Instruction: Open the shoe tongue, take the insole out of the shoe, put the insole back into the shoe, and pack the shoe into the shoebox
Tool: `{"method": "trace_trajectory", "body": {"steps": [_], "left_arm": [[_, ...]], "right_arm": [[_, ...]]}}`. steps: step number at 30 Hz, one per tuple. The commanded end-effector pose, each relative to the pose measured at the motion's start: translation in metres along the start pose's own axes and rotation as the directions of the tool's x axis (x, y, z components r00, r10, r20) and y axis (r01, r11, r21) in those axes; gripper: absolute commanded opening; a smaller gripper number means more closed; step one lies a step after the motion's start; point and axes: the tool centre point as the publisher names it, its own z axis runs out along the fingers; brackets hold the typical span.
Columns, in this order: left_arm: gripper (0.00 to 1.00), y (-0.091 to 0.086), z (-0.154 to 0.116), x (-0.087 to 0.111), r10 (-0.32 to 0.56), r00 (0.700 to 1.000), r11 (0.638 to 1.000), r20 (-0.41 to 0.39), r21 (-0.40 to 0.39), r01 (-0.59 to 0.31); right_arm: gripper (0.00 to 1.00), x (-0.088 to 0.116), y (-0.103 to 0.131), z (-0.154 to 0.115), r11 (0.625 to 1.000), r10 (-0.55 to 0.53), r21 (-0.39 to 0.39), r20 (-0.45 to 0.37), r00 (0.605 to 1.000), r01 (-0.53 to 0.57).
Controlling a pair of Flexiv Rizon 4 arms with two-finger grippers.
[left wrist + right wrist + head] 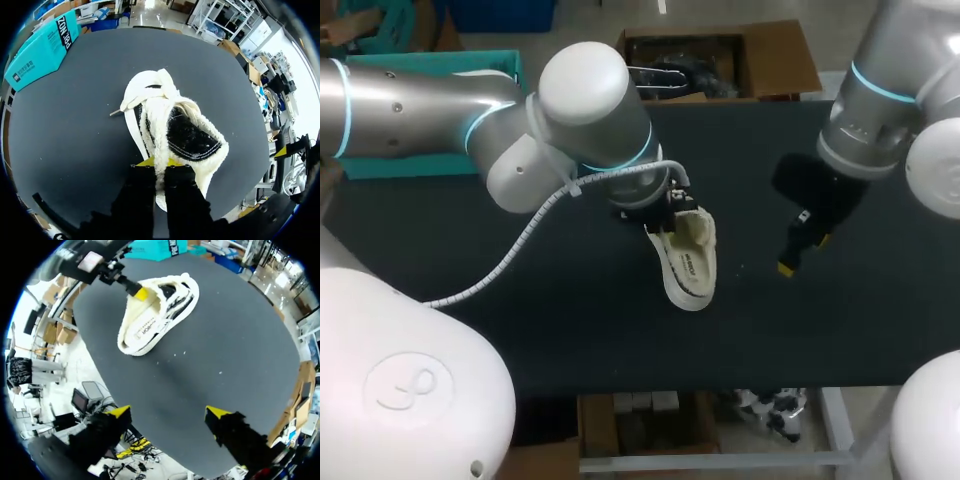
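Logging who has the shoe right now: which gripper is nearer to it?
Left. The left gripper is shut on the shoe's fleecy rim; the right gripper hangs open off to the shoe's side, touching nothing.

The shoe [688, 258] is cream-white, with a fleecy collar, dark stripes along its side and a cream lining showing inside its mouth. It is tipped onto its side just right of the middle of the black table [570, 330], with its pale insole showing. In the head view its heel points toward 6 o'clock and its toe toward 12. The teal shoebox [40, 50] sits well apart, at about 10 o'clock from the shoe
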Motion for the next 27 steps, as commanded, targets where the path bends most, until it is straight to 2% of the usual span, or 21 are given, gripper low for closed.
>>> {"method": "trace_trajectory", "body": {"steps": [1, 4, 7, 8, 9, 13, 14, 17, 18, 20, 21, 22, 27], "left_arm": [[0.00, 0.003, -0.021, -0.003, 0.124, 0.990, 0.992, -0.059, 0.012, -0.124], [0.00, 0.003, -0.031, -0.002, 0.254, 0.963, 0.967, -0.089, 0.012, -0.254], [0.00, 0.005, -0.044, -0.003, 0.402, 0.911, 0.915, -0.098, 0.016, -0.402], [0.00, 0.002, -0.044, -0.003, 0.469, 0.877, 0.883, -0.106, 0.025, -0.469], [0.00, 0.001, -0.051, -0.003, 0.496, 0.860, 0.868, -0.116, 0.029, -0.497], [0.00, 0.013, -0.080, -0.007, 0.622, 0.779, 0.783, -0.076, 0.056, -0.620], [0.00, 0.016, -0.086, -0.009, 0.634, 0.770, 0.773, -0.071, 0.061, -0.631], [0.00, 0.025, -0.103, -0.011, 0.721, 0.691, 0.693, -0.052, 0.077, -0.717], [0.00, 0.028, -0.107, -0.011, 0.750, 0.660, 0.661, -0.049, 0.078, -0.746], [0.00, 0.030, -0.116, -0.012, 0.808, 0.588, 0.589, -0.043, 0.090, -0.803], [0.00, 0.028, -0.121, -0.014, 0.823, 0.568, 0.568, -0.034, 0.090, -0.818], [0.00, 0.027, -0.127, -0.016, 0.844, 0.535, 0.536, -0.037, 0.103, -0.838], [0.00, 0.002, -0.164, -0.033, 0.903, 0.430, 0.422, 0.009, 0.167, -0.891]], "right_arm": [[1.00, 0.002, 0.007, -0.014, 0.985, -0.172, 0.034, 0.052, 0.984, 0.171], [1.00, -0.001, 0.005, -0.025, 0.932, -0.361, 0.036, 0.107, 0.926, 0.359], [1.00, -0.006, -0.002, -0.035, 0.872, -0.488, 0.043, 0.153, 0.859, 0.487], [1.00, -0.008, -0.005, -0.038, 0.839, -0.542, 0.051, 0.182, 0.821, 0.542], [1.00, -0.010, -0.008, -0.040, 0.815, -0.575, 0.051, 0.197, 0.794, 0.577], [1.00, -0.023, -0.016, -0.047, 0.775, -0.626, 0.057, 0.206, 0.752, 0.630], [1.00, -0.025, -0.016, -0.048, 0.758, -0.648, 0.073, 0.204, 0.734, 0.648], [1.00, -0.026, -0.017, -0.052, 0.666, -0.737, 0.084, 0.225, 0.637, 0.741], [1.00, -0.026, -0.017, -0.052, 0.652, -0.750, 0.075, 0.210, 0.627, 0.755], [1.00, -0.026, -0.017, -0.052, 0.652, -0.750, 0.075, 0.210, 0.627, 0.755], [1.00, -0.026, -0.017, -0.052, 0.652, -0.750, 0.075, 0.210, 0.627, 0.755], [1.00, -0.026, -0.017, -0.052, 0.652, -0.750, 0.075, 0.210, 0.627, 0.755], [1.00, -0.026, -0.017, -0.052, 0.652, -0.750, 0.075, 0.210, 0.627, 0.755]]}}
